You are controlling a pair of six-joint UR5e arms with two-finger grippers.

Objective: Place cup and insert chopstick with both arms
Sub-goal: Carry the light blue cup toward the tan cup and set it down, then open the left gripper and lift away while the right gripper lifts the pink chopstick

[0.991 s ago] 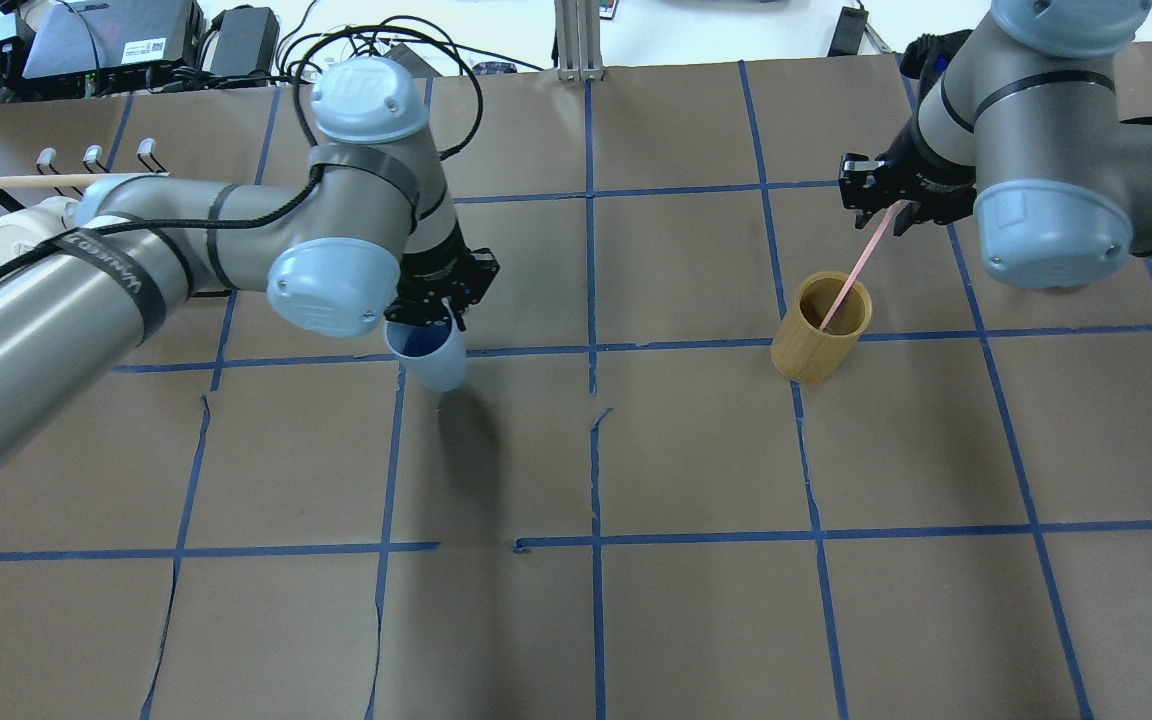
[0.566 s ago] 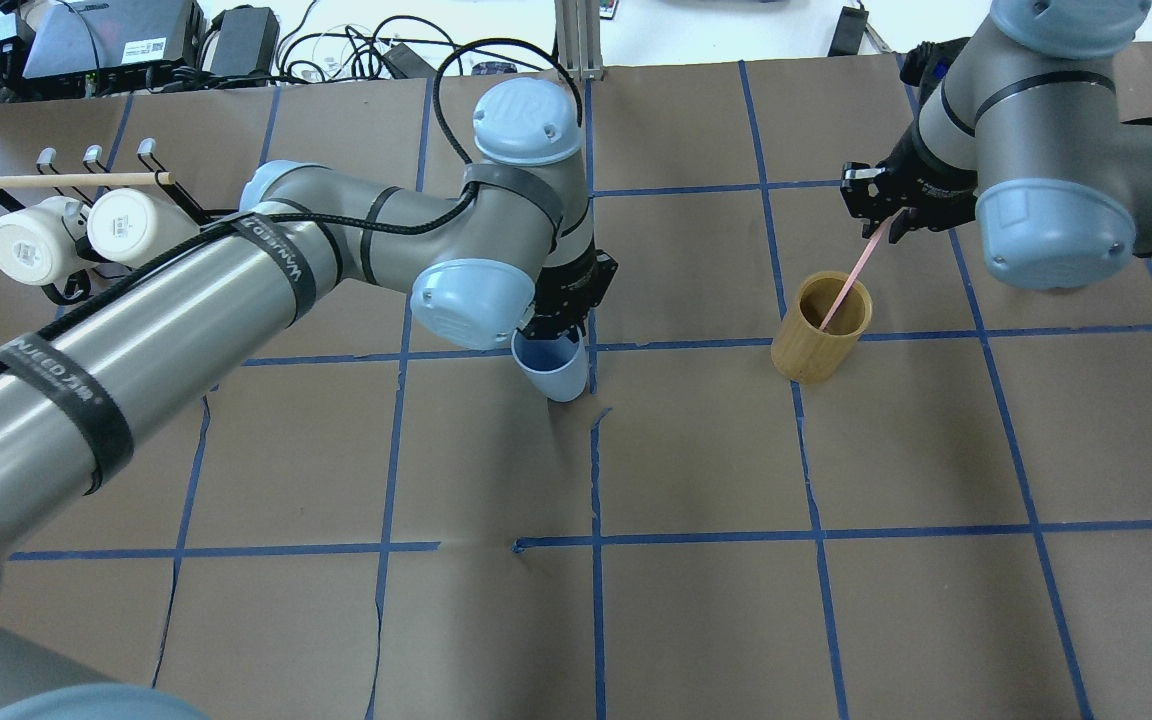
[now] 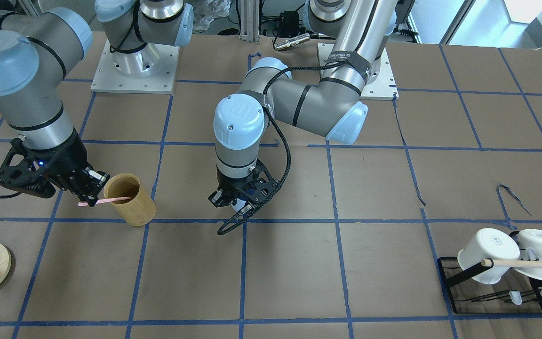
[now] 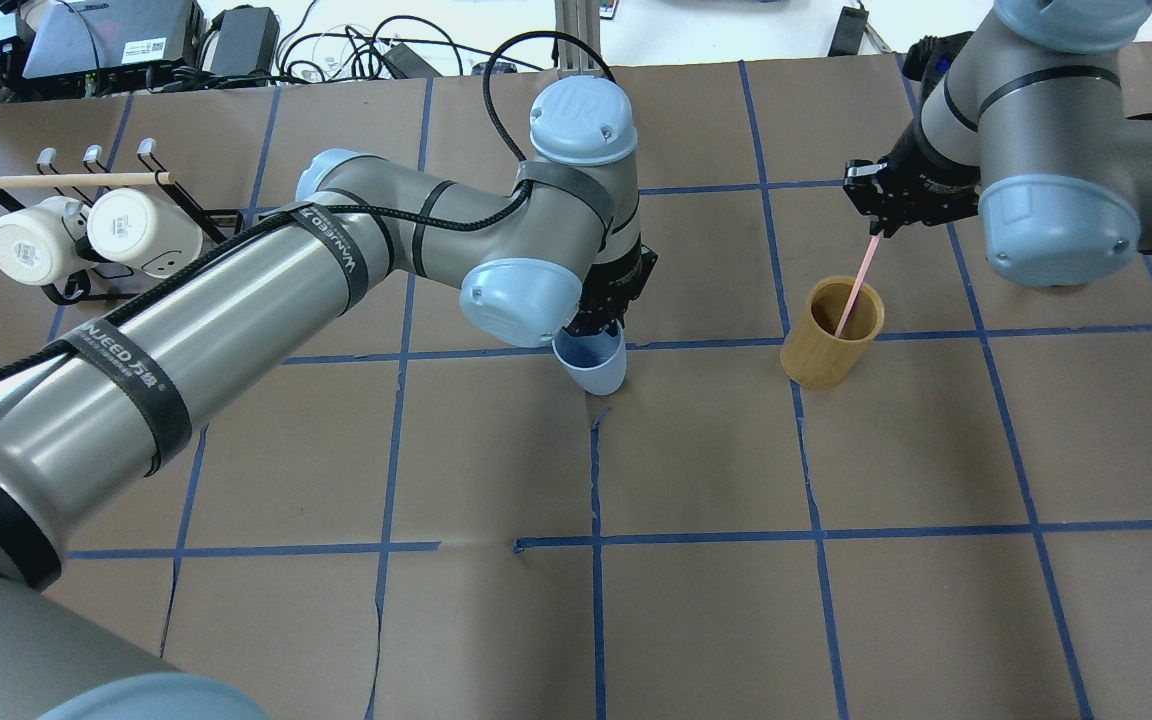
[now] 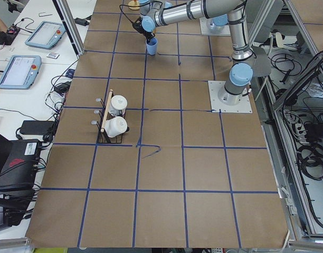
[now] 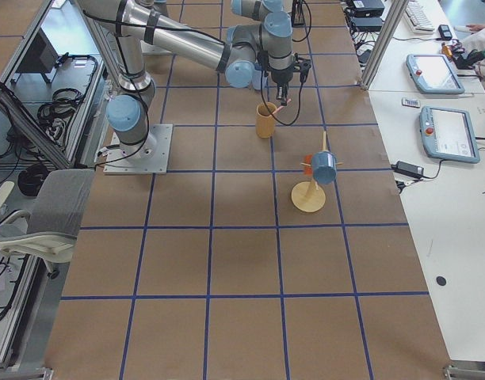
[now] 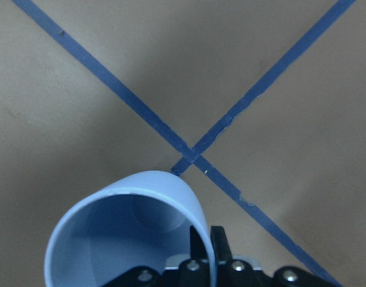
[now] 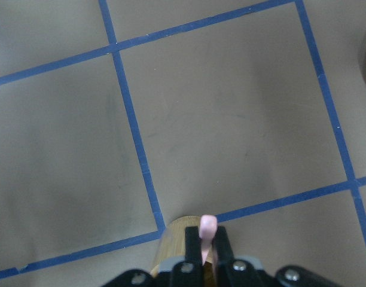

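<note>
Overhead exterior: I am watching left gripper (image 4: 604,328) clamping pale-blue cup (image 4: 596,372) by its rim, beside a tape crossing (image 7: 189,157). Right gripper (image 4: 876,226) pinching pink chopstick (image 4: 856,290), tip inside bamboo holder (image 4: 821,358); bare paper (image 4: 701,410) lying between cup and holder.

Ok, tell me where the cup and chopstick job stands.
Done: the lower end of the pink chopstick is already inside the bamboo holder. In hand: the right gripper grips its top; the left gripper holds the blue cup over the tape crossing. Left: set the cup down, release both.
</note>
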